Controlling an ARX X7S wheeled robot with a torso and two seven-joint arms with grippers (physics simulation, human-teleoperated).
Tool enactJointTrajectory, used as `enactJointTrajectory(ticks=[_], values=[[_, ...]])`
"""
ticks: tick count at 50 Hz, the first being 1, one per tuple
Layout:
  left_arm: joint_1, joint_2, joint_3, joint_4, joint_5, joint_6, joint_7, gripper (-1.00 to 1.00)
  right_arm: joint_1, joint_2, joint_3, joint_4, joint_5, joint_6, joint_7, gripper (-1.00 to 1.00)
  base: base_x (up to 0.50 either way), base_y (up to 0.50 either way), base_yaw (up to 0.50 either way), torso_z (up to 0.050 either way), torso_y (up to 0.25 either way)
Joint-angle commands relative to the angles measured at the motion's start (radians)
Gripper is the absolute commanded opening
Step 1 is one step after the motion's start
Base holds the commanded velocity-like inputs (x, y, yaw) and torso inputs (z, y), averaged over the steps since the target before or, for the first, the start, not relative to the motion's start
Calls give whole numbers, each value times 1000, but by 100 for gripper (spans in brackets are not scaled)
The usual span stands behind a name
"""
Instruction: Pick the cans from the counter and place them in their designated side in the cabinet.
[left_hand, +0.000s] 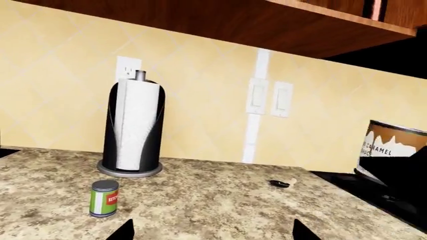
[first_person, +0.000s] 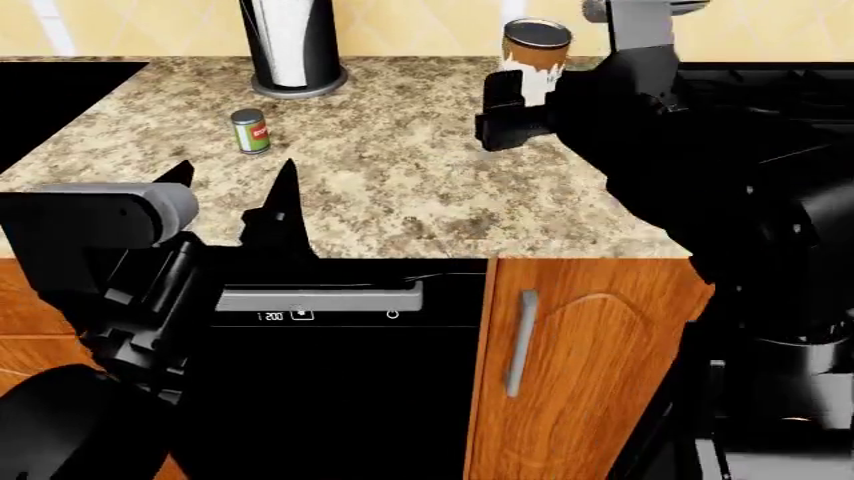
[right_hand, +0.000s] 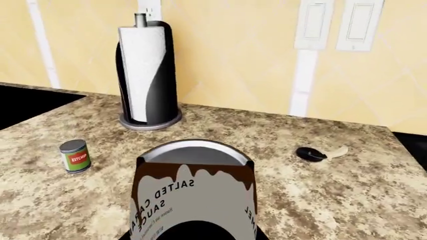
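- Yellow tiled wall (left_hand: 200, 100) rose behind the speckled counter (first_person: 400, 190), with two light switches (left_hand: 269, 97) on it and a wooden cabinet (left_hand: 267, 20) overhead.
- At the counter's back edge stood a black paper towel holder (first_person: 291, 45), upright, with a white roll in it.
- The green can (first_person: 250, 131) with a red label stood upright on the counter, nearer the front than the holder and toward the counter's left side, touching nothing.
- The right gripper (first_person: 514, 110) held the white can (first_person: 537, 55) with a brown top band between its fingers, lifted clear of the counter over its right part, its grey lid (right_hand: 193, 152) uppermost.
- The left gripper (first_person: 230, 195) hovered near the counter's front edge, its fingers (first_person: 280, 200) spread wide and empty, the green can beyond them.
- A small dark object with a pale handle (right_hand: 319, 153) lay on the counter toward its back right corner.
- Below the counter sat a black dishwasher (first_person: 334, 380) beside a wooden cabinet door (first_person: 574, 370).
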Motion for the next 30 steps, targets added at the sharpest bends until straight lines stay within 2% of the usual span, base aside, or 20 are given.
enactJointTrajectory(ticks=[1,4,9,14,17,20,23,26,30], values=[[-83,5,8,-2,-45,-33,-17,100,376,73,48,26,184,288,61,-100,0,0,0,0,0],[-99,9,-1,13,-71,-55,-33,100,509,101,1,135,263,284,88,-100,0,0,0,0,0],[-118,8,-27,34,-118,-83,-50,100,703,116,-127,351,215,206,-9,-100,0,0,0,0,3],[-137,2,-46,44,-154,-100,-60,100,954,70,-354,742,84,19,-237,-100,0,0,0,0,0],[-144,-1,-52,53,-168,-104,-65,100,1135,-39,-471,1147,-44,-192,-433,-100,0,0,0,0,0],[-161,-6,-64,60,-194,-121,-78,100,1137,-107,-148,1170,-475,-160,-566,-100,0,0,0,0,0],[-181,-13,-70,64,-214,-134,-88,100,1137,-151,33,1155,-746,-152,-645,-100,0,0,0,0,0],[-206,-18,-77,68,-238,-151,-103,100,1137,-160,78,1122,-815,-148,-643,-100,0,0,0,0,0],[-252,-17,-92,64,-290,-183,-132,100,1137,-154,100,1082,-781,-138,-555,-100,0,0,0,0,0]])
